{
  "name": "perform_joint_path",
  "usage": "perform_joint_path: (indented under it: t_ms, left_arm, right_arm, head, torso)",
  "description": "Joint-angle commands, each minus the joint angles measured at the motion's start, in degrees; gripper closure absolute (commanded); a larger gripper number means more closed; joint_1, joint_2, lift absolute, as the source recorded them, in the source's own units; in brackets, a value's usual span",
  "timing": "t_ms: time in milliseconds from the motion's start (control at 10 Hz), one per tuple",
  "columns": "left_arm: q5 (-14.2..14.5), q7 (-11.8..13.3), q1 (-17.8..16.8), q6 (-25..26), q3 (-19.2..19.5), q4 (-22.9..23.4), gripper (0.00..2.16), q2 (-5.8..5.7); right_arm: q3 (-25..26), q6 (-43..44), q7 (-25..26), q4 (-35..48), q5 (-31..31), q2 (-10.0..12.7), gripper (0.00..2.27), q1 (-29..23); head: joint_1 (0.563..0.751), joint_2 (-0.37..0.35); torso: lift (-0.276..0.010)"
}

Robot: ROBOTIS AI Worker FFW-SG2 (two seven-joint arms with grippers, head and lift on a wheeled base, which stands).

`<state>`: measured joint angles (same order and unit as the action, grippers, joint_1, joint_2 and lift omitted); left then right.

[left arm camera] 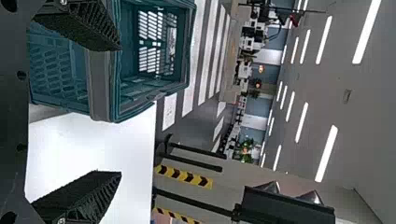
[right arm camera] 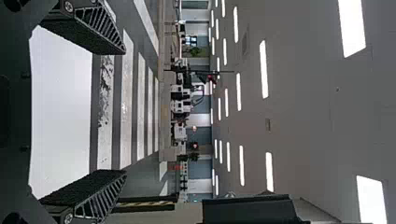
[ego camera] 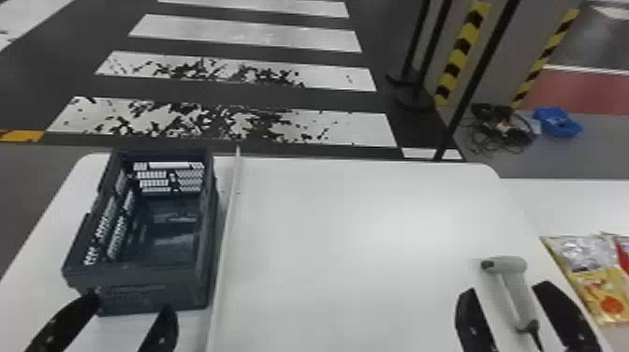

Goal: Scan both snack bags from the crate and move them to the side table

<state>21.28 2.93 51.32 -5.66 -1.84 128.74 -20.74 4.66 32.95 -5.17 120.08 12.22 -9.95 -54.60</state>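
Note:
The dark crate (ego camera: 140, 276) stands at the table's left, its visible floor bare. Two snack bags lie at the right edge on the side table: a yellow and silver bag (ego camera: 599, 281) and, partly cut off beside it, a red one (ego camera: 623, 253). A scanner (ego camera: 515, 281) lies on the table's right part. My left gripper (ego camera: 128, 318) is open at the crate's near side; in the left wrist view the left gripper (left arm camera: 119, 109) has the crate (left arm camera: 100, 86) beyond it. My right gripper (ego camera: 519, 304) is open around the view of the scanner's handle; the right gripper (right arm camera: 125, 112) holds nothing.
A thin raised strip (ego camera: 227, 234) runs along the white table (ego camera: 355, 234) just right of the crate. Past the right edge lies the side table (ego camera: 571, 206). Black poles (ego camera: 477, 79) stand behind, with cables (ego camera: 503, 131) and a blue item (ego camera: 557, 122) on the floor.

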Motion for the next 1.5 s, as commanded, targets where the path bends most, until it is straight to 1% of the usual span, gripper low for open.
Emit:
perform_joint_path:
  t_ms: [0,200,400,600,1000,1400]
  left_arm:
    - [0.0,0.4,0.0,0.0,0.0,0.5,0.04,0.0]
    - [-0.2,0.4,0.0,0.0,-0.2,0.5,0.04,0.09]
    - [-0.5,0.5,0.0,0.0,-0.1,0.4,0.04,0.09]
    - [-0.6,1.2,0.0,0.2,-0.2,0.5,0.03,0.18]
    - [-1.3,1.2,-0.1,0.2,-0.3,-0.1,0.03,0.53]
    - [-1.3,1.2,-0.5,0.9,-0.3,-0.4,0.03,0.7]
  right_arm:
    - [-0.3,1.2,0.0,0.1,0.0,0.0,0.08,-0.4]
    - [-0.7,1.5,0.0,-0.1,-0.4,0.1,0.08,-0.5]
    - [-1.5,4.4,0.0,-0.7,-0.3,0.1,0.08,-0.5]
    - [-1.8,4.0,0.0,-0.7,0.4,0.2,0.09,-0.5]
    - [-2.3,3.5,0.0,-0.4,0.7,0.2,0.09,-0.9]
    - [-2.4,2.6,0.3,-0.5,0.7,0.2,0.09,-0.9]
  head:
    - [0.695,-0.125]
    - [0.695,-0.128]
    - [0.695,-0.125]
    - [0.695,-0.122]
    - [0.695,-0.128]
    - [0.695,-0.119]
  torso:
    - [-0.095]
    - [-0.095]
    - [-0.095]
    - [-0.095]
    - [-0.095]
    - [-0.095]
